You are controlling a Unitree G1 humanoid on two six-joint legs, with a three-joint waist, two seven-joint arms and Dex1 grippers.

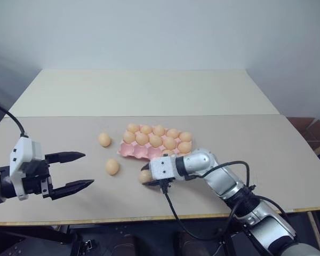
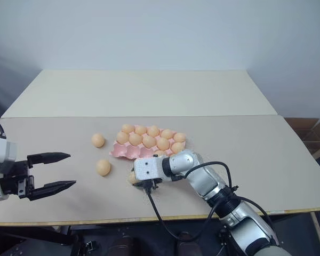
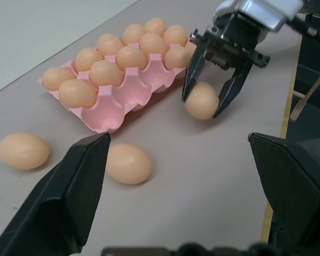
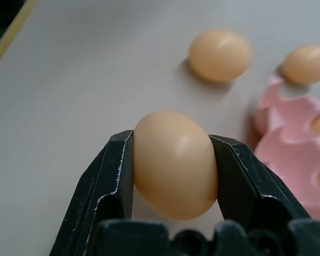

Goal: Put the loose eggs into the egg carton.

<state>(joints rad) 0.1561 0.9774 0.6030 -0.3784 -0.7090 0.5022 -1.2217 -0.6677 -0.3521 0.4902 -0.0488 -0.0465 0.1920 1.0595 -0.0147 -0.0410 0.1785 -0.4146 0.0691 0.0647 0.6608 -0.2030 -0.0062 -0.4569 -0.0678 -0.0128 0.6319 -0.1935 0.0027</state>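
The pink egg carton [image 1: 131, 151] lies mid-table with several eggs in its cups; the left front cups [image 3: 119, 110] stand empty. Just in front of it, my right gripper [image 1: 148, 181] is shut on a loose egg [image 4: 173, 162], one black finger [image 4: 109, 181] on each side, right at the table surface. Two more loose eggs [image 1: 104, 140] [image 1: 112, 167] rest on the table left of the carton. My left gripper [image 1: 88, 169] hovers open at the far left, apart from them, with nothing between its fingers [image 3: 69, 197].
A second, cream table [image 1: 144, 90] adjoins the far edge. The near table edge [image 1: 149, 217] runs just below both arms. A cardboard box [image 1: 312, 133] stands off the right side. The right arm's black cable [image 1: 173, 210] hangs over the front edge.
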